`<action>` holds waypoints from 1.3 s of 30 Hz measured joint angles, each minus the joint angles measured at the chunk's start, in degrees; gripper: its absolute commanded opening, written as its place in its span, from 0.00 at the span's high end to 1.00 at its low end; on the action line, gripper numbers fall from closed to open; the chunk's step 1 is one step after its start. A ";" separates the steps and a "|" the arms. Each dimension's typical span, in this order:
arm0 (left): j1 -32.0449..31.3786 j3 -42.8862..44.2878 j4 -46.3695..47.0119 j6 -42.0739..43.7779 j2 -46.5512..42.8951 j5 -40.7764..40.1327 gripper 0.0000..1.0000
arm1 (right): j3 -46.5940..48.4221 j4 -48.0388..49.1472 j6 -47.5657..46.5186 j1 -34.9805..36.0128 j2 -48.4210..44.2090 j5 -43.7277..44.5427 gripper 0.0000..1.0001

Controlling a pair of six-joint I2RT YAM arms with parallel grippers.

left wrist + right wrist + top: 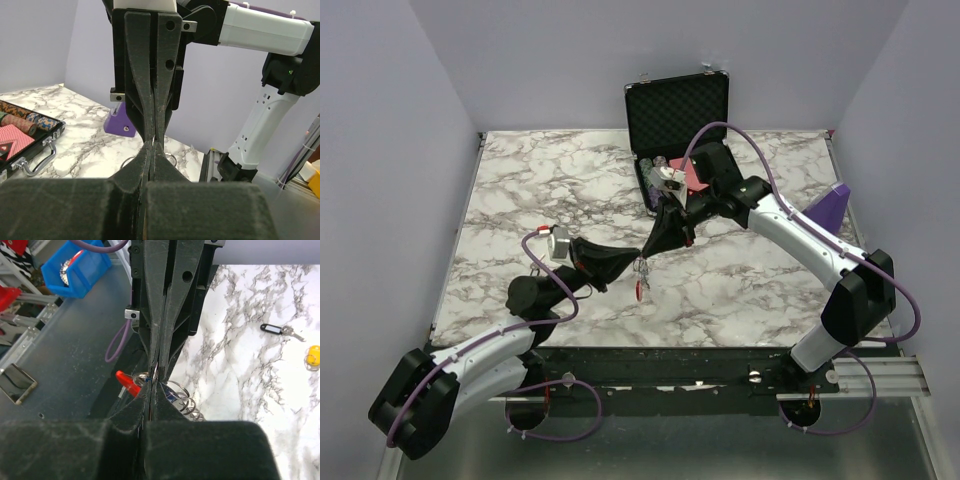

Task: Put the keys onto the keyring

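My two grippers meet tip to tip above the middle of the marble table (520,200). The left gripper (636,262) (152,146) is shut, with silver rings (172,159) poking out beside its tips. The red and silver keyring (640,290) (127,383) hangs from that meeting point, and the left jaws appear to hold it. The right gripper (646,254) (152,385) is shut on a thin silver key ring with a bit of blue on it. Several more key rings (187,401) hang bunched beside it. Two loose keys lie on the table, one with a dark tag (277,329) and one with a yellow tag (312,358).
An open black case of poker chips (675,120) (30,145) stands at the back of the table. A purple block (832,205) (120,122) sits at the right edge. Off the table, a blue bin (75,270) holds small parts.
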 measured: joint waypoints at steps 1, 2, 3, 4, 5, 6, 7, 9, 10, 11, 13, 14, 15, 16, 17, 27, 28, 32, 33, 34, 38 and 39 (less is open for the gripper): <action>-0.07 0.02 -0.02 0.04 0.00 0.00 1.00 | -0.04 0.17 0.33 -0.02 0.00 0.04 0.99; -0.07 0.02 -0.04 0.07 0.00 -0.02 1.00 | -0.09 0.33 0.55 -0.02 0.00 0.11 0.99; -0.07 0.02 -0.04 0.11 0.00 -0.04 1.00 | -0.09 0.42 0.87 -0.02 0.00 0.15 0.99; -0.07 0.02 -0.04 0.15 0.00 -0.07 1.00 | -0.09 0.55 1.03 -0.02 0.00 0.26 0.99; -0.09 0.02 -0.11 0.24 0.00 -0.15 1.00 | -0.09 0.72 1.31 -0.02 0.00 0.37 0.99; -0.09 0.02 -0.24 0.26 -0.02 -0.22 1.00 | -0.09 0.83 1.55 -0.02 0.00 0.52 0.99; -0.09 0.02 -0.42 0.28 -0.09 -0.24 1.00 | -0.09 0.94 1.88 -0.02 0.00 0.70 0.99; -0.13 0.15 -1.44 0.52 -0.55 -0.31 0.84 | -0.09 0.98 2.43 -0.02 0.00 1.16 0.99; -0.13 0.42 -3.06 1.05 -1.25 -0.33 0.72 | -0.09 0.96 2.58 0.00 0.00 1.40 0.99; -0.13 0.74 -4.96 1.73 -2.12 -0.31 0.63 | -0.09 0.94 2.58 0.00 0.00 1.57 0.99; -0.11 1.60 -8.74 2.84 -3.85 -0.20 0.51 | -0.09 0.42 2.32 0.02 0.00 1.99 0.99; 0.02 2.12 -10.67 3.15 -4.74 -0.13 0.47 | -0.09 -0.13 1.97 0.09 0.00 2.23 0.99; 0.35 2.75 -13.46 4.11 -6.14 0.39 0.43 | -0.07 -0.70 1.46 0.17 0.04 2.43 0.99; 0.87 3.61 -17.03 5.25 -8.28 0.81 0.39 | -0.04 -1.40 0.81 0.26 0.09 2.73 0.99; 1.25 4.31 -19.93 6.14 -9.84 1.27 0.37 | 0.04 -2.25 0.13 0.33 0.17 3.10 0.99; 5.27 28.55 -66.29 26.08 -12.98 11.85 0.24 | 2.82 -11.67 -8.24 1.05 2.38 8.31 0.99; 5.38 31.36 -70.49 28.46 -11.26 12.87 0.26 | 3.04 -12.24 -8.70 1.22 2.56 8.61 0.99; 5.51 39.78 -85.44 36.22 -4.13 15.67 0.33 | 3.17 -14.03 -10.14 1.73 3.02 9.73 0.99; 5.51 41.29 -88.48 37.48 -2.64 16.06 0.34 | 3.17 -14.21 -10.36 1.75 3.19 9.88 0.99; 5.51 43.23 -91.93 38.88 -0.48 16.31 0.35 | 3.17 -14.36 -10.58 1.79 3.37 9.97 0.99; 5.51 48.02 -100.85 42.05 5.62 17.38 0.39 | 3.26 -15.19 -11.02 1.84 3.87 10.45 0.99; 5.51 48.50 -102.03 42.40 6.40 17.70 0.41 | 3.26 -15.30 -11.10 1.84 3.89 10.49 0.99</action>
